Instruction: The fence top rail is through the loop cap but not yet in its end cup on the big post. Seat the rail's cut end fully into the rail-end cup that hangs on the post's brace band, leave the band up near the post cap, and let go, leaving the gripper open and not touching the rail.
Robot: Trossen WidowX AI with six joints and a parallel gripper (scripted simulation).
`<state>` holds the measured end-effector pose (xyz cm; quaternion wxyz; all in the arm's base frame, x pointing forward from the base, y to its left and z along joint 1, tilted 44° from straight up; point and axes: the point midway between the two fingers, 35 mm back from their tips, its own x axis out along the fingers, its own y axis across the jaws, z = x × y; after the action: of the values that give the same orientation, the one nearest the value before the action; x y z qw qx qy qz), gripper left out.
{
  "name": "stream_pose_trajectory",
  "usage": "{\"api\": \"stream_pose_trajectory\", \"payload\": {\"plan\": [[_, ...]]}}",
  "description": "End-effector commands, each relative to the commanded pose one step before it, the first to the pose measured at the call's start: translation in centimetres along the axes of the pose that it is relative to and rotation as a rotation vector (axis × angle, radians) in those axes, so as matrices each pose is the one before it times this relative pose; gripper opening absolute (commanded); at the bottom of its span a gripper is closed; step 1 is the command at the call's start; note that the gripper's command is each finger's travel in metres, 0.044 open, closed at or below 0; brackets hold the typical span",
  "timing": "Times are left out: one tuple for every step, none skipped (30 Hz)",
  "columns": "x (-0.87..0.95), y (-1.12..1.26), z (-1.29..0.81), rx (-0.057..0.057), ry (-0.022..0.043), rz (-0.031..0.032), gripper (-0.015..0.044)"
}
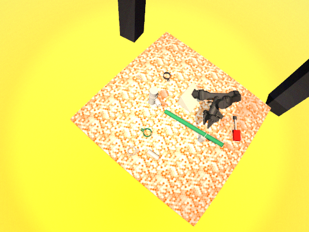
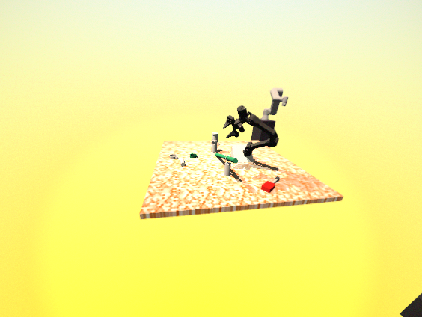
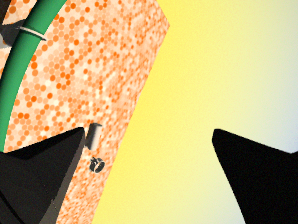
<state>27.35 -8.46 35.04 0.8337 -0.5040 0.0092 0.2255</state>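
- Nearest us in the exterior view, a red block lies on the tabletop.
- Next, the green rail runs through the loop cap, its end short of the big post.
- Behind, our tool hangs spread wide, empty, apart from the rail.

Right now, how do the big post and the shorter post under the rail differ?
The big post stands taller and thicker than the short post in the exterior view. The green rail runs through the loop on top of the short post, whereas the rail's near end stops short of the big post, with a gap. The big post carries a small cup on its side; the short post shows none. Both are pale and upright.
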Motion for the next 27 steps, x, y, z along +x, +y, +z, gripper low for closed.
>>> {"api": "stream_pose_trajectory", "payload": {"plan": [[0.188,1.390,-4.199,0.3146,0.08693,0.05469,0.0440],[0.196,0.275,-1.682,0.1205,0.03068,0.02184,0.0440],[0.194,0.157,-1.659,0.1206,0.03065,0.02085,0.0440],[0.191,0.044,-1.625,0.1206,0.03055,0.02001,0.0440],[0.188,-0.063,-1.583,0.1207,0.03040,0.01932,0.0440],[0.183,-0.163,-1.533,0.1206,0.03023,0.01879,0.0440],[0.178,-0.256,-1.475,0.1206,0.03007,0.01841,0.0440],[0.172,-0.341,-1.411,0.1204,0.02995,0.01819,0.0440],[0.166,-0.417,-1.342,0.1202,0.02987,0.01810,0.0440],[0.157,-0.485,-1.268,0.1199,0.02989,0.01815,0.0440],[0.145,-0.533,-1.165,0.1170,0.02934,0.01792,0.0440],[0.146,-0.629,-1.187,0.1271,0.03225,0.01983,0.0440],[0.128,-0.647,-1.046,0.1207,0.03118,0.01928,0.0440],[0.087,-0.508,-0.705,0.0882,0.02322,0.01440,0.0440],[0.049,-0.318,-0.396,0.0527,0.01411,0.00875,0.0440],[0.016,-0.109,-0.126,0.0175,0.00474,0.00294,0.0440],[0.000,0.000,0.000,0.0000,0.00000,0.00000,0.0440],[0.000,0.000,0.000,0.0000,0.00000,0.00000,0.0440],[0.000,0.000,0.000,0.0000,0.00000,0.00000,0.0440],[0.000,0.000,0.000,0.0000,0.00000,0.00000,0.0440],[0.000,0.000,0.000,0.0000,0.00000,0.00000,0.0440],[0.028,-0.186,0.023,-0.0160,0.00031,-0.00230,0.0440],[0.053,-0.348,0.036,-0.0297,0.00067,-0.00427,0.0440],[0.081,-0.516,0.034,-0.0440,0.00123,-0.00628,0.0440],[0.114,-0.694,0.007,-0.0590,0.00209,-0.00834,0.0440],[0.154,-0.880,-0.056,-0.0748,0.00336,-0.01041,0.0440],[0.184,-0.969,-0.153,-0.0827,0.00435,-0.01135,0.0440]]}}
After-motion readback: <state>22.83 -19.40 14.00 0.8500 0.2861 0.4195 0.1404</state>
